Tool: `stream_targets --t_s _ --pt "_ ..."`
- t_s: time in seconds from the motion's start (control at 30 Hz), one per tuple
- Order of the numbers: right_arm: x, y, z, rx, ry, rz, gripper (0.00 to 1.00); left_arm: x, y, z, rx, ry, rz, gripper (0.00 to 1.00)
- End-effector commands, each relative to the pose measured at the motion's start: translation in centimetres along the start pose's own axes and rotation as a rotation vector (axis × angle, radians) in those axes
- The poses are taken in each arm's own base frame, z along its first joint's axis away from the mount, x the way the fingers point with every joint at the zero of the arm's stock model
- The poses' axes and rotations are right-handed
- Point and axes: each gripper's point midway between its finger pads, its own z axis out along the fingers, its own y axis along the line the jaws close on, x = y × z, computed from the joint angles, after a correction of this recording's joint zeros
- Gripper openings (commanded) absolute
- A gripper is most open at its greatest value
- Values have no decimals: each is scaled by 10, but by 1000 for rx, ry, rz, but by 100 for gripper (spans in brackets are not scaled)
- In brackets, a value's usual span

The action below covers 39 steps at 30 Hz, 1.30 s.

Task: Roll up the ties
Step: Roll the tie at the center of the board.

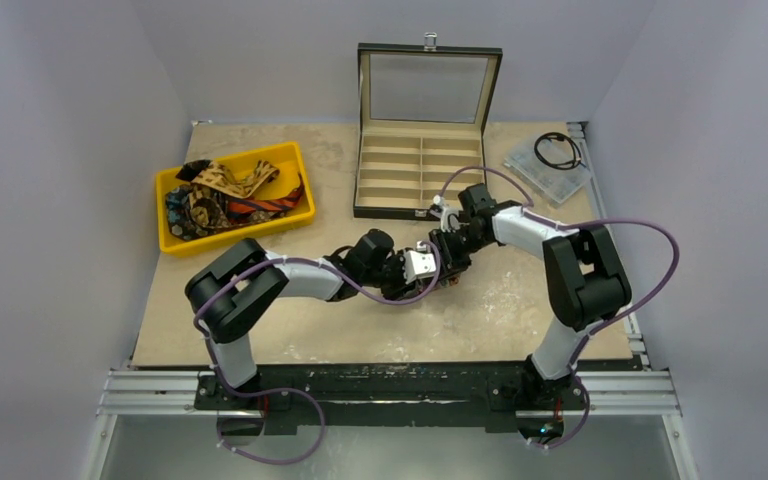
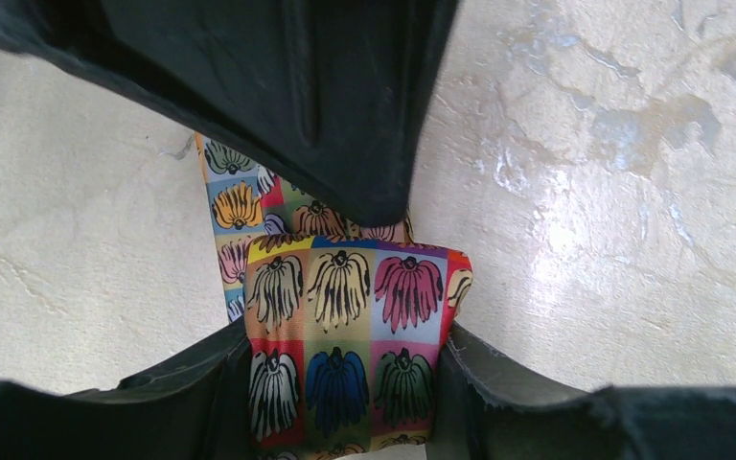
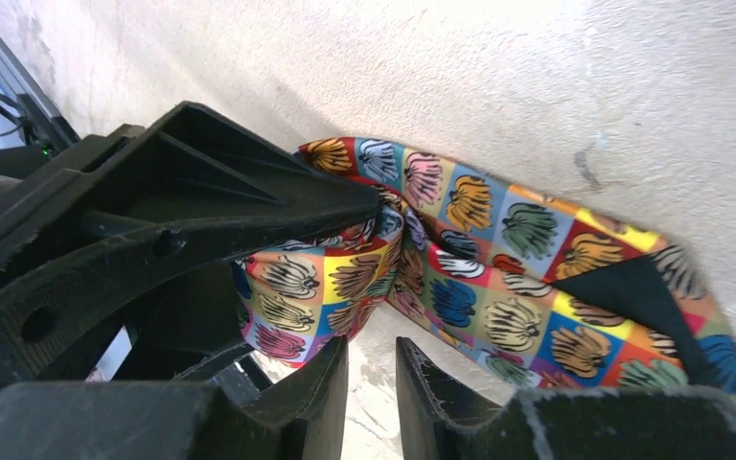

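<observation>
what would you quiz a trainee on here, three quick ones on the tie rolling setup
1. True or false: more ties lie in the yellow bin.
2. Which pincer grips the flower-print tie? A the left pincer; B the right pincer; C neither.
3. Fill in: the lid of the case stands ____.
Key: 1 true; 2 A; 3 open.

Lab robot cell: blank white walls (image 1: 60,150), aluminium rail frame (image 1: 160,390)
</observation>
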Motion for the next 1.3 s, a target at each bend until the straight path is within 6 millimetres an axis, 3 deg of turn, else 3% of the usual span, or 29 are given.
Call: stream_targets --t_s 0.0,0.13,0.4,0.5,0.67,0.77,0.83,0.93,1.13,1.27 --pt "-12 4 -10 -31 -36 -32 26 73 -42 -11 158 250 -66 14" --pt "-16 -13 4 8 -31 -8 25 66 -39 -12 156 240 -49 13" --pt "-3 -51 26 111 25 40 21 54 -36 -14 142 192 -40 14" --pt "14 -59 31 129 73 70 19 33 -21 -18 85 122 -62 16" --pt "18 -67 33 159 91 87 18 -15 13 -33 -36 -29 -169 24" --pt "20 -69 35 164 110 96 17 -31 25 -38 -92 -66 -190 28" --pt "22 -70 35 166 116 100 17 -25 36 -37 -150 -10 -220 29" --pt "22 -69 35 160 115 101 17 2 43 -34 -202 112 -249 28" --pt "22 -61 30 138 106 96 17 55 26 -29 -156 310 -199 26" --pt "20 -50 23 111 89 84 21 67 15 -29 -112 359 -129 25"
